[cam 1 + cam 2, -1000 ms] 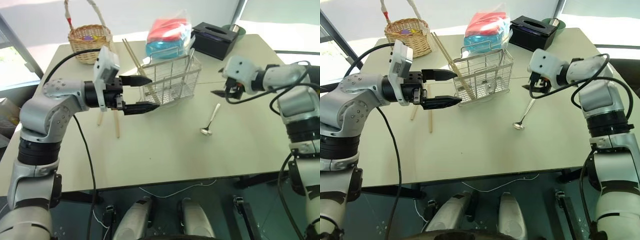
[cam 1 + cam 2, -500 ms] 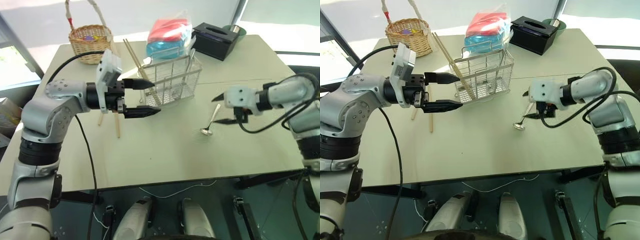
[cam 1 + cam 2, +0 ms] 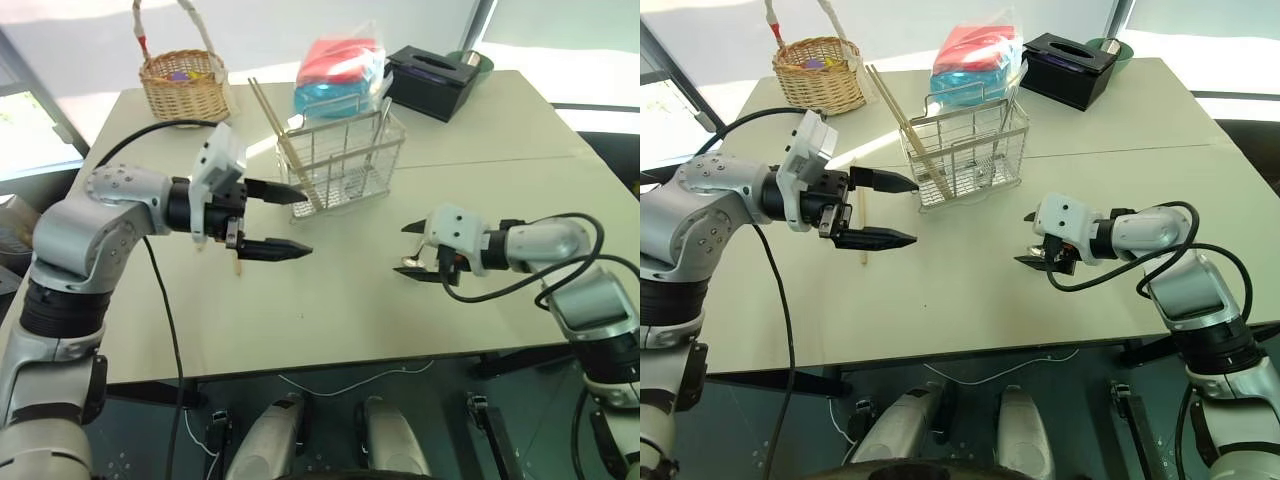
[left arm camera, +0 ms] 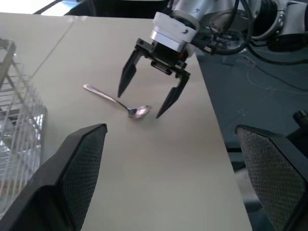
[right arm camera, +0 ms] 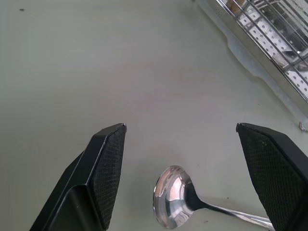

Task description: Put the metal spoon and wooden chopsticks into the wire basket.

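Since the earlier frame, the right pincer (image 3: 1032, 241) is being brought down and back from beside the small rectangular silver wire basket (image 3: 345, 158) to the beige counter (image 3: 330, 310), so that the shiny silver metal spoon (image 4: 118, 101) is now being straddled at its small round bowl; its black fingers are being held wide apart, with nothing gripped, which suggests the grasp is being prepared but not yet made. The spoon is lying flat on the counter, well apart from the basket, its long thin handle being pointed away toward the basket side. The left pincer (image 3: 290, 218) is being held fully open and empty near the basket. Two pale-tan wooden chopsticks are leaning in the basket; two more are lying on the counter beside the left pincer.
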Robot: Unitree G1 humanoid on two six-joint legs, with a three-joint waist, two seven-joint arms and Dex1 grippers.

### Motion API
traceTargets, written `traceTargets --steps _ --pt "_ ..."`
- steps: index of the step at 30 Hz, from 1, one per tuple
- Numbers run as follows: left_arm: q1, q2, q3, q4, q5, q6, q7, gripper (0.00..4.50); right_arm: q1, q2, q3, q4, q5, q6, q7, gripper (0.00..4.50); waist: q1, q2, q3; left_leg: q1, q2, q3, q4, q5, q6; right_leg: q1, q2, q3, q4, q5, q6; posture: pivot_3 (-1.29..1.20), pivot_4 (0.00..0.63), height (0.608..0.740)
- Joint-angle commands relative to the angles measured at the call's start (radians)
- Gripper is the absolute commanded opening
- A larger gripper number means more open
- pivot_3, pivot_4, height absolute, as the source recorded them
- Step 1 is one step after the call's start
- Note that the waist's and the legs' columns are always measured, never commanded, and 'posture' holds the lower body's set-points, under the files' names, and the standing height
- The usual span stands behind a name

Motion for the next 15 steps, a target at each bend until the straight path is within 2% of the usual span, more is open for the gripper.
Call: traceTargets --steps 1,13,15 --pt "-0.014 0.007 -0.008 -0.017 0.011 -0.019 -0.019 4.50 0.024 0.004 -0.027 -0.050 -0.007 0.022 -0.054 3.77 0.000 0.000 0.000 0.000 0.000 0.000 0.000 0.000 0.000 0.000 0.000 0.000 0.000 0.000 0.000 0.00 0.150 0.725" --pt "-0.063 -0.024 -0.004 0.018 0.026 -0.013 -0.001 4.50 0.122 0.018 -0.022 0.013 -0.033 0.002 -0.153 3.77 -0.004 0.000 0.000 0.000 0.000 0.000 0.000 0.000 0.000 0.002 0.000 0.000 0.000 0.000 0.000 0.00 0.150 0.725" --pt "-0.065 -0.025 -0.001 0.018 0.025 -0.011 0.003 4.50 0.128 0.019 -0.019 0.029 -0.040 -0.010 -0.163 3.25 -0.003 0.000 0.000 0.000 0.000 0.000 0.000 0.000 0.000 0.002 0.000 0.000 0.000 0.000 0.000 0.00 0.150 0.725"
